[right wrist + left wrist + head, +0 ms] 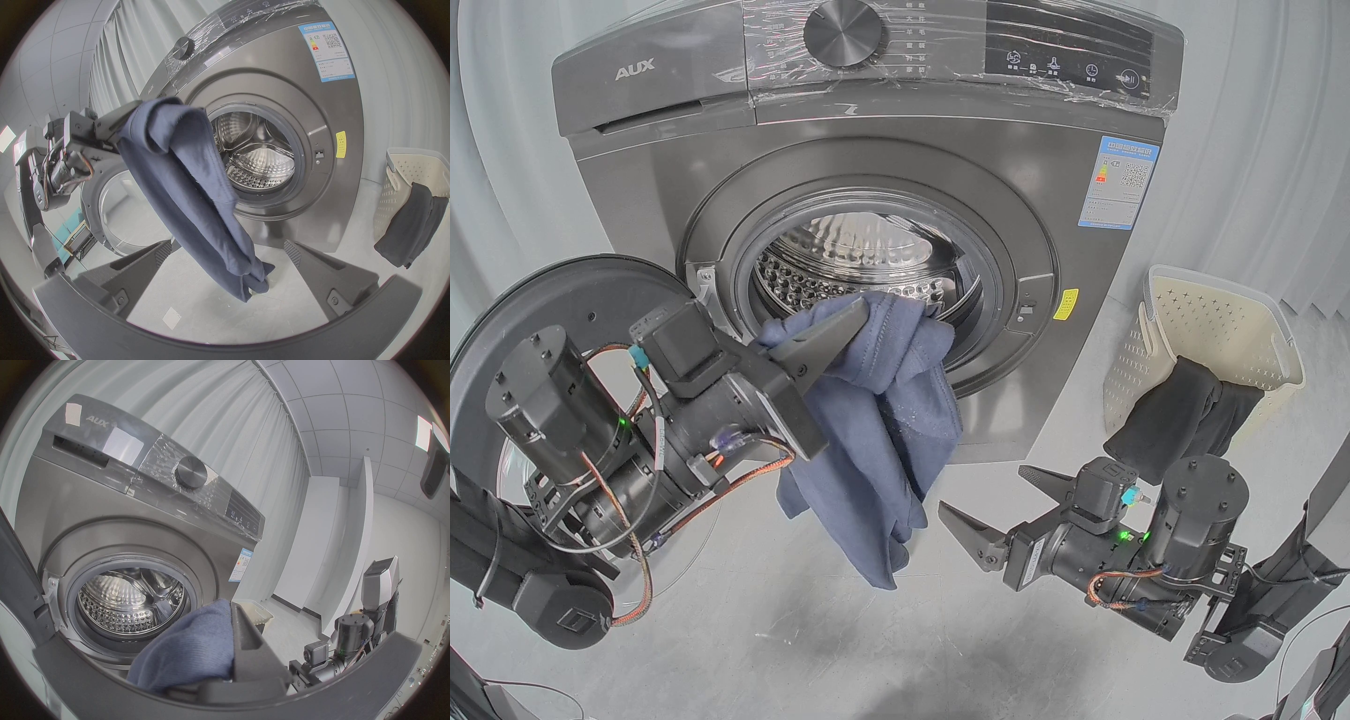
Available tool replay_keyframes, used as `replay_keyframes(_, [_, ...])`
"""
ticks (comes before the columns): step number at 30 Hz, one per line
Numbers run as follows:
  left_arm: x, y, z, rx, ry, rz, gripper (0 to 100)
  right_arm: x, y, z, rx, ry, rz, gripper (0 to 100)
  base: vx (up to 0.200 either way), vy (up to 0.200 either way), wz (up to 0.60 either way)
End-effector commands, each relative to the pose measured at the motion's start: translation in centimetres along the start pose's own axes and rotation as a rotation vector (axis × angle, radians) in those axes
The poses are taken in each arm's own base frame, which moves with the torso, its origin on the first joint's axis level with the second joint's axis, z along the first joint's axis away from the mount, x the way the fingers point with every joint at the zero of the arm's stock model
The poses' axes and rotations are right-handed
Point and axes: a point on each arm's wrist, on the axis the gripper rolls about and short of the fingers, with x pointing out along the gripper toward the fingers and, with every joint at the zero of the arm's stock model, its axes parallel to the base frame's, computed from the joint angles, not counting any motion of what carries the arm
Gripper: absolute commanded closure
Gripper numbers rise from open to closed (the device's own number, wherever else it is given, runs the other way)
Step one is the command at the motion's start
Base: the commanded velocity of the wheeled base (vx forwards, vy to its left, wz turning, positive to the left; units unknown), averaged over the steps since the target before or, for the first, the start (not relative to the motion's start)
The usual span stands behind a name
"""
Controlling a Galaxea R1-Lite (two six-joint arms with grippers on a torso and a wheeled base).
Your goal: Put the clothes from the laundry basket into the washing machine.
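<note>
My left gripper [839, 328] is shut on a blue garment [877, 422], held up just in front of the washing machine's round opening [862, 272]. The cloth [197, 187] hangs down in a long fold toward the floor, and its bunched top [187, 646] sits beside one finger. The drum [126, 599] behind it is shiny and bare. Low on the right, my right gripper [998, 511] stands open with nothing between its fingers [328, 272]. A dark garment [1177, 417] drapes over the front rim of the cream laundry basket [1237, 328].
The washer door [553, 309] is swung open to the left, behind my left arm. The basket [417, 173] stands on the floor to the machine's right. Grey floor [844, 637] lies open in front of the washer, with white curtains behind.
</note>
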Motion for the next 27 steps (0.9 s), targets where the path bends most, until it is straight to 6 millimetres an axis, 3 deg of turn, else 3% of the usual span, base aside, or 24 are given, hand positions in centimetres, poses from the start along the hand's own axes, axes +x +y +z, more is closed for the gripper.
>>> replay_keyframes(1, [0.1, 0.0, 0.1, 0.002, -0.011, -0.003, 100, 0.5, -0.5, -0.7, -0.004, 0.025, -0.015, 0, 0.000, 0.000, 0.00])
replay_keyframes(13, [0.0, -0.3, 0.6, 0.007, -0.040, -0.016, 100, 4.9, -3.9, -2.2, -0.006, -0.028, -0.077, 0, 0.000, 0.000, 0.00])
replay_keyframes(27, [0.0, -0.3, 0.6, 0.007, -0.041, -0.016, 100, 8.3, -3.3, -3.1, -0.006, -0.064, -0.019, 0, 0.000, 0.000, 0.00])
